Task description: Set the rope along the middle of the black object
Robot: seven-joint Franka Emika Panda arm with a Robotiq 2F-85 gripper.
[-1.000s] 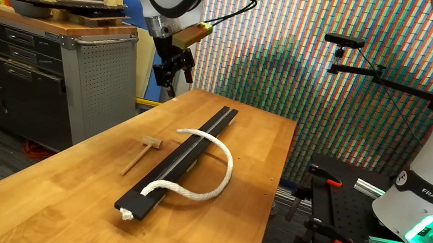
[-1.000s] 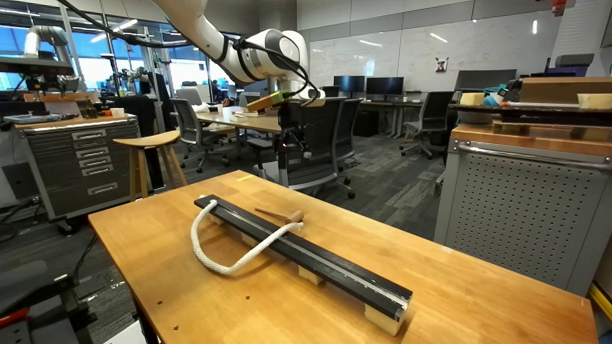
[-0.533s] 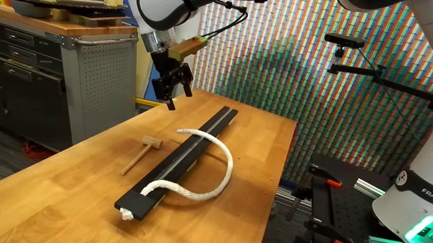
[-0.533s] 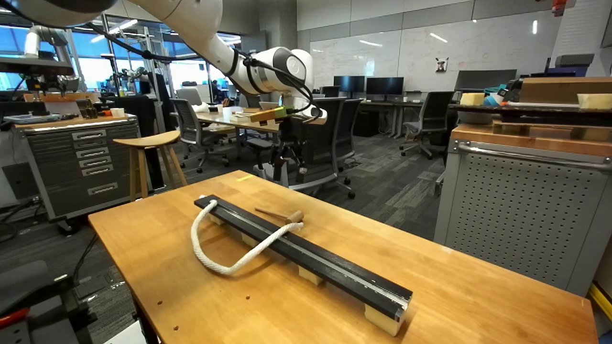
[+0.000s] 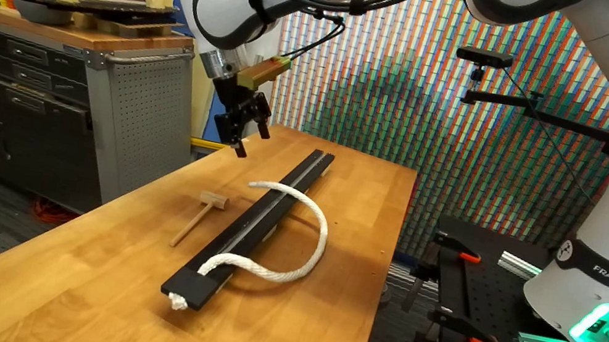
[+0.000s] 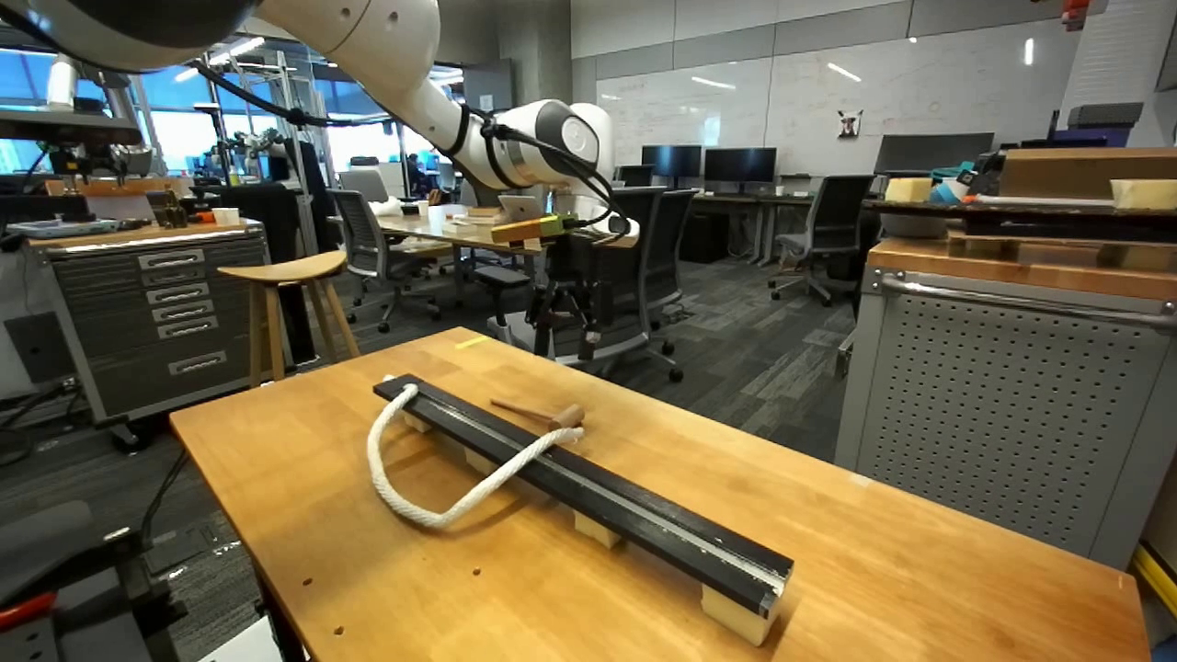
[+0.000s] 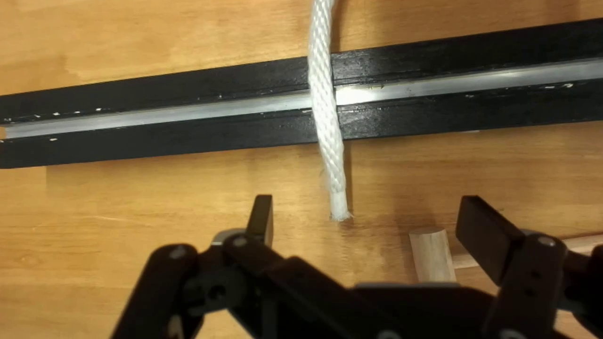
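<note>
The gripper hangs above the table, fingers spread wide and holding nothing; in the wrist view the end of the rope shows between the fingertips, a touch toward nine o'clock of their midpoint, with the wooden mallet at four o'clock. From there the rope runs toward twelve o'clock across the black bar, which lies beyond the fingertips, running roughly nine to three. In both exterior views that end lies below the gripper, at six o'clock, and in an exterior view the rope bows toward three and returns to the bar's near end.
</note>
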